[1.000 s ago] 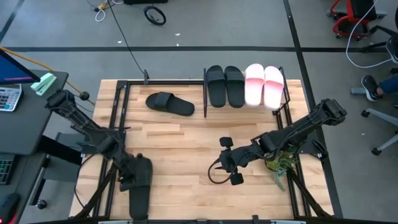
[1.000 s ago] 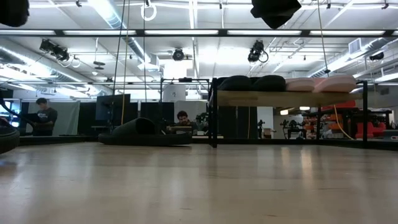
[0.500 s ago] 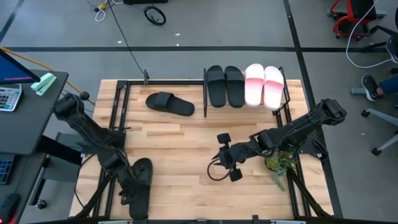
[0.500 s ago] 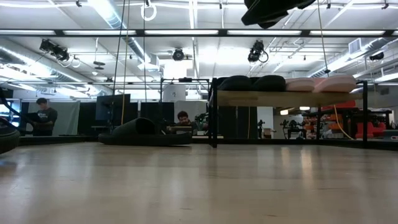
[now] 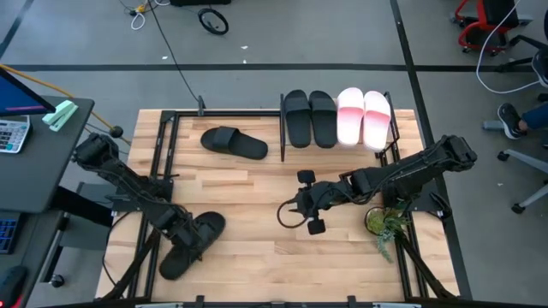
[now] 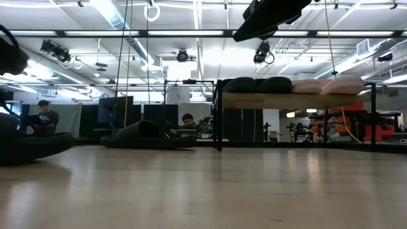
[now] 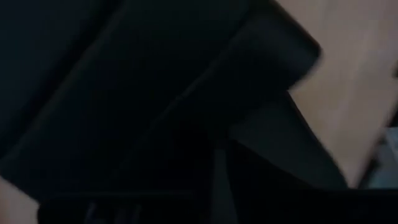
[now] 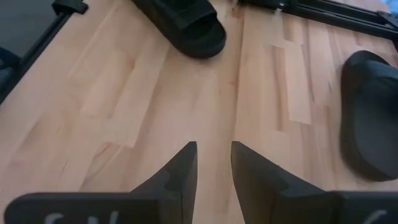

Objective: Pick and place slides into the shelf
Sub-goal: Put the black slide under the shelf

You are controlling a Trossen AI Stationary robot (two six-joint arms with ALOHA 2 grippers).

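- Near the table's front left corner, the left gripper (image 5: pixel 182 244) is down on a black slide (image 5: pixel 193 245); its fingers are closing on it.
- Mid-table, the right gripper (image 5: pixel 301 200) hovers, fingers (image 8: pixel 180 177) slightly parted and empty.
- Another black slide (image 5: pixel 234 142) lies beside the shelf (image 5: pixel 282 128), which holds two black and two pink slides (image 5: pixel 364 117).

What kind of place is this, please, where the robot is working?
Probably a robotics lab or open workshop: a bare concrete floor around the table, ceiling strip lights and ducts overhead, and people at workstations behind.
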